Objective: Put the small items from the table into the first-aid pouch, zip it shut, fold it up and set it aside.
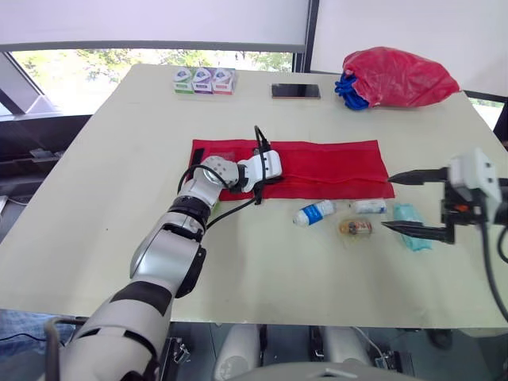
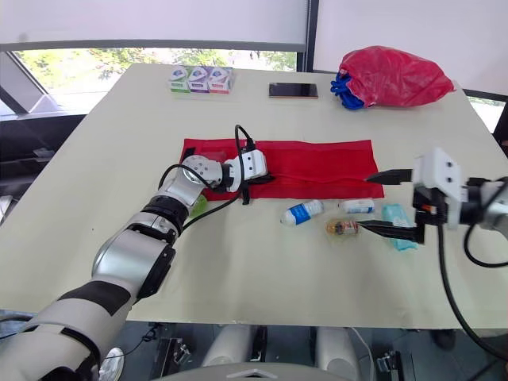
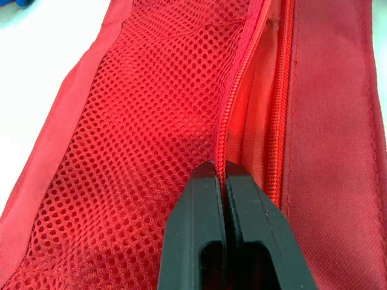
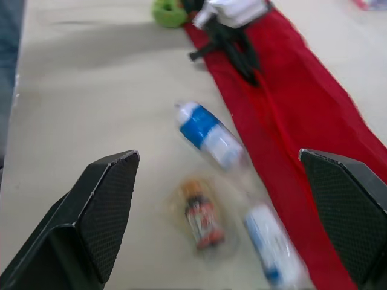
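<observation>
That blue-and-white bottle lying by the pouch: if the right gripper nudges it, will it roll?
Probably: the bottle looks round and lies on its side on the table, so a sideways push would likely roll it. It seems small and plastic, so likely light, and stiff enough for the open right gripper to pinch.
</observation>
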Action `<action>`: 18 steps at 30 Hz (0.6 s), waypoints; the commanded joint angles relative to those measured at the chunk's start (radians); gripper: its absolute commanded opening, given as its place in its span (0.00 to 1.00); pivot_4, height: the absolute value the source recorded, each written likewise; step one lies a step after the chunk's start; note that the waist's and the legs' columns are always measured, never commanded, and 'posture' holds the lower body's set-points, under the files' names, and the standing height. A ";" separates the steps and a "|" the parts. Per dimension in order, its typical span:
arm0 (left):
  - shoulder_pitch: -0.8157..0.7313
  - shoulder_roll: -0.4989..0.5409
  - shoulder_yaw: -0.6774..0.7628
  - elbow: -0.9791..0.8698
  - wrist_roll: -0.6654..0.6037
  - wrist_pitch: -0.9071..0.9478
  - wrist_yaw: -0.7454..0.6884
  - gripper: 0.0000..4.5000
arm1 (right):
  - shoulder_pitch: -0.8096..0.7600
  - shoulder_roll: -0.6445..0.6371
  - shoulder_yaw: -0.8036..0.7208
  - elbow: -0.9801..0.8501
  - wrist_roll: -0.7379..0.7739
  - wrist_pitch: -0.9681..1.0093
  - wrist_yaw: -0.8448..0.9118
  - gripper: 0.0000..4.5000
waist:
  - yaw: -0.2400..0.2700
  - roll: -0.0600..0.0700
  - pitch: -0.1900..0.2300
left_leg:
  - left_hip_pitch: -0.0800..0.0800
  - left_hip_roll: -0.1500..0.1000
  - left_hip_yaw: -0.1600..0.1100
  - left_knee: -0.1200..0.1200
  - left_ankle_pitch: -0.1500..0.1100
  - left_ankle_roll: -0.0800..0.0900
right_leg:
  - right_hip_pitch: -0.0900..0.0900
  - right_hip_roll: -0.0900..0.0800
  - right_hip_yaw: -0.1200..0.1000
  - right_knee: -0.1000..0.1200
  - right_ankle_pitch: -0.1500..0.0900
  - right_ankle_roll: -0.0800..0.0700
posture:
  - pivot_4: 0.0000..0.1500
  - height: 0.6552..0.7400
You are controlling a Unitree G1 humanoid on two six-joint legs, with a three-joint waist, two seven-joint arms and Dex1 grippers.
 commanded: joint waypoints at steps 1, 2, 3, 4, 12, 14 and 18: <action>-0.013 0.003 0.014 -0.021 -0.008 0.000 0.001 0.01 | -0.110 0.049 0.115 0.077 -0.096 -0.074 0.063 1.00 | -0.001 0.000 0.000 | -0.001 0.000 0.000 0.001 0.000 0.000 | 0.000 0.000 -0.001 0.000 0.000 0.000 | 1.00 1.00; -0.013 0.003 0.016 -0.023 -0.010 0.002 0.000 0.01 | -0.145 0.072 0.147 0.108 -0.119 -0.097 0.082 1.00 | 0.000 0.000 0.000 | -0.001 0.000 0.001 0.001 0.000 0.000 | 0.000 0.000 -0.001 0.000 0.000 0.000 | 1.00 1.00; -0.013 0.003 0.016 -0.025 -0.011 0.003 -0.001 0.01 | -0.166 0.086 0.166 0.131 -0.137 -0.113 0.095 1.00 | 0.000 0.000 0.000 | -0.001 -0.001 0.000 0.001 0.000 0.000 | 0.000 0.000 0.000 0.000 0.000 0.000 | 1.00 1.00; -0.012 0.003 0.017 -0.028 -0.011 0.003 0.001 0.01 | -0.200 0.104 0.204 0.163 -0.173 -0.135 0.113 1.00 | -0.001 0.000 0.000 | -0.001 -0.001 0.001 0.001 0.000 0.000 | 0.000 0.000 -0.001 0.000 0.000 0.000 | 1.00 1.00; -0.005 0.002 0.017 -0.040 -0.012 0.003 0.008 0.01 | -0.449 0.238 0.448 0.430 -0.458 -0.314 0.211 1.00 | -0.002 0.000 0.000 | -0.001 -0.001 0.002 0.002 0.000 0.000 | 0.000 0.000 -0.003 0.001 0.000 0.000 | 1.00 1.00; -0.004 0.002 0.017 -0.041 -0.012 0.004 0.008 0.01 | -0.520 0.268 0.501 0.512 -0.531 -0.354 0.236 1.00 | -0.005 0.001 0.001 | -0.001 -0.001 0.002 0.002 0.000 0.000 | -0.001 0.000 -0.003 0.001 0.000 0.000 | 1.00 1.00; -0.002 0.002 0.017 -0.045 -0.012 0.004 0.011 0.01 | -0.614 0.317 0.559 0.637 -0.618 -0.446 0.273 1.00 | -0.003 0.001 0.001 | -0.001 -0.001 0.003 0.001 0.000 0.000 | -0.001 0.000 -0.003 0.001 0.000 0.000 | 1.00 1.00</action>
